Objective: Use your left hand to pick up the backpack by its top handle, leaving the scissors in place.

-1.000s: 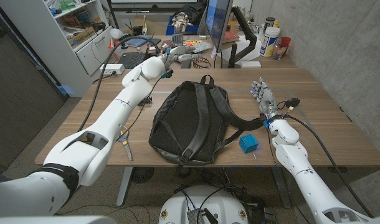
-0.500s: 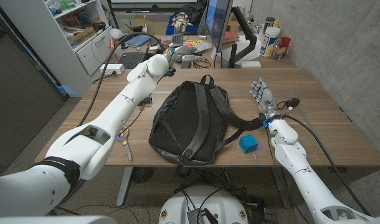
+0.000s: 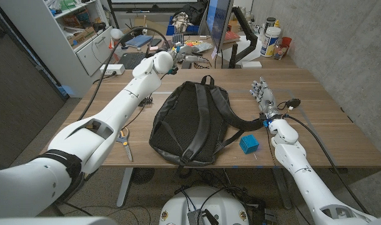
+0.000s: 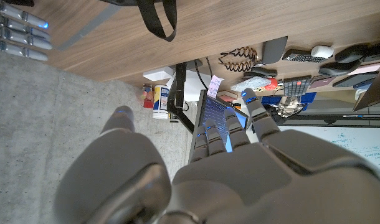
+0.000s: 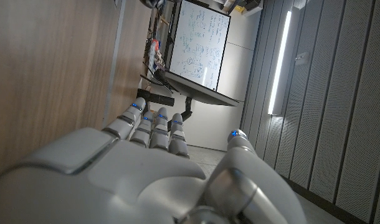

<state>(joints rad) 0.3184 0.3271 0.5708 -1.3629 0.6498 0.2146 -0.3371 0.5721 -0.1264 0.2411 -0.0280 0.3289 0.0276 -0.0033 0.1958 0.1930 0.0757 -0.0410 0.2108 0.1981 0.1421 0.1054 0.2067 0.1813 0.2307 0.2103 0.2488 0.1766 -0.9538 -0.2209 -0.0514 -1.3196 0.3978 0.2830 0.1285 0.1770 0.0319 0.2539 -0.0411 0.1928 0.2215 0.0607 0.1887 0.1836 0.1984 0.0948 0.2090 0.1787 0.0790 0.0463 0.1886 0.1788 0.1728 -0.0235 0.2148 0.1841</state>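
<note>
Backpack (image 3: 192, 122) lies flat mid-table, top handle (image 3: 207, 80) at its far end. Left hand (image 3: 177, 57) hovers beyond the handle, fingers extended, empty. Scissors (image 3: 124, 142) lie near the table's left front edge. Right hand (image 3: 263, 95) stands released, fingers straight.

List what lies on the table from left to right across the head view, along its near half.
scissors → backpack → blue cube
</note>
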